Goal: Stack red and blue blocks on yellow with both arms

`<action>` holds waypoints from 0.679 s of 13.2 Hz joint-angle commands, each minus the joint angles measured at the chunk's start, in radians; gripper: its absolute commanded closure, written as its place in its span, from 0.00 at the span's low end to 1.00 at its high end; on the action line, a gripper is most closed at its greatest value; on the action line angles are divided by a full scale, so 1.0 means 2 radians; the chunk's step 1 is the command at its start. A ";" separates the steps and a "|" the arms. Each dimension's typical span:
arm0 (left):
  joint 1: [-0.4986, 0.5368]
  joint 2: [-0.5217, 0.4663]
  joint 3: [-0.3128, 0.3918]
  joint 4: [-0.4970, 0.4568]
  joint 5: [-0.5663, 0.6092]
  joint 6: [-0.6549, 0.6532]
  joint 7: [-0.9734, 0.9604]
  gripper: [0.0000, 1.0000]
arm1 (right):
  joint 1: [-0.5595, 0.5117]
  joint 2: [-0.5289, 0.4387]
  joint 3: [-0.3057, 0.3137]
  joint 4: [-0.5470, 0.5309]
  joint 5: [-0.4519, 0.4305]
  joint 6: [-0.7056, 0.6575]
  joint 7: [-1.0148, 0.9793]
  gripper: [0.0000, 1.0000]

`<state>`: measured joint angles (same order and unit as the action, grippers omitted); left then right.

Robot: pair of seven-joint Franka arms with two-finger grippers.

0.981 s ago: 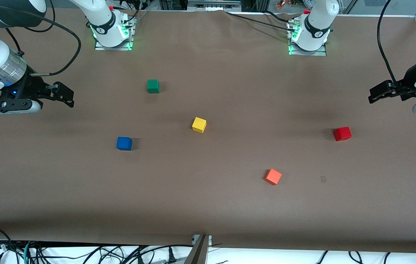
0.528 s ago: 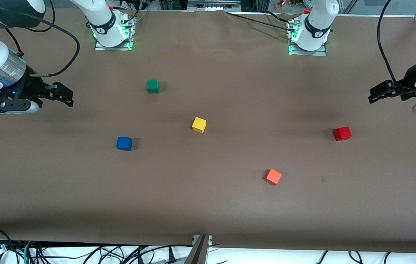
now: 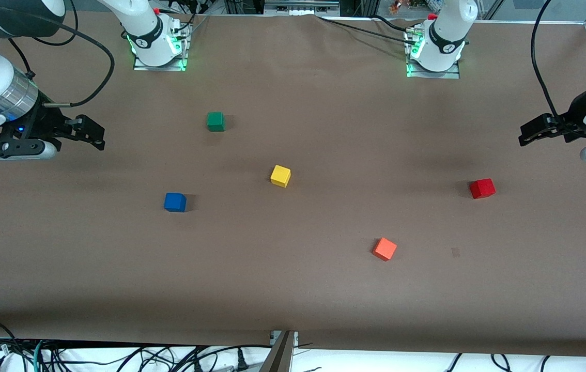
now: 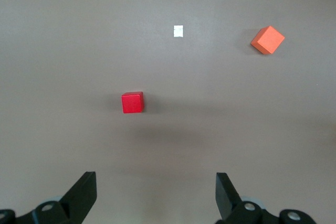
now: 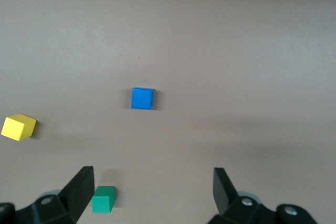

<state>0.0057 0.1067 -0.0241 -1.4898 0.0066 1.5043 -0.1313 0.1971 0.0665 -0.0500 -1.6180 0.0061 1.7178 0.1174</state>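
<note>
Both arms hang up in the air at the two ends of the brown desk (image 3: pixel 293 289), neither one touching anything. The right claw (image 3: pixel 91 135) has its two fingers spread apart and holds nothing; it hovers over bare desk at the right arm's end, with the blue block (image 3: pixel 175 202) sitting well apart from it, out toward the middle. The green block (image 3: pixel 215 121) and the yellow block (image 3: pixel 280 175) lie farther along from that claw. The left claw (image 3: pixel 530 133) is also spread wide and empty, over the left arm's end, and the red block (image 3: pixel 482 188) rests on the desk near it. The orange block (image 3: pixel 385 249) lies farther off from that claw, past the red one.
</note>
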 commanded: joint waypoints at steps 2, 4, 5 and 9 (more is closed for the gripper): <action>0.004 0.021 -0.001 0.016 0.005 -0.004 0.012 0.00 | 0.000 -0.002 0.003 0.007 -0.004 -0.007 0.010 0.00; 0.003 0.049 -0.001 0.038 0.007 -0.003 0.013 0.00 | -0.002 -0.002 0.003 0.006 -0.003 -0.008 0.009 0.00; 0.000 0.059 -0.002 0.042 0.012 -0.003 0.013 0.00 | -0.001 -0.002 0.003 0.006 -0.003 -0.008 0.008 0.00; 0.005 0.088 -0.003 0.016 0.012 0.034 0.013 0.00 | 0.000 -0.002 0.003 0.005 -0.002 -0.009 0.003 0.00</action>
<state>0.0086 0.2501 -0.0247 -1.4573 0.0067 1.5436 -0.1294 0.1978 0.0666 -0.0486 -1.6150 0.0061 1.7152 0.1195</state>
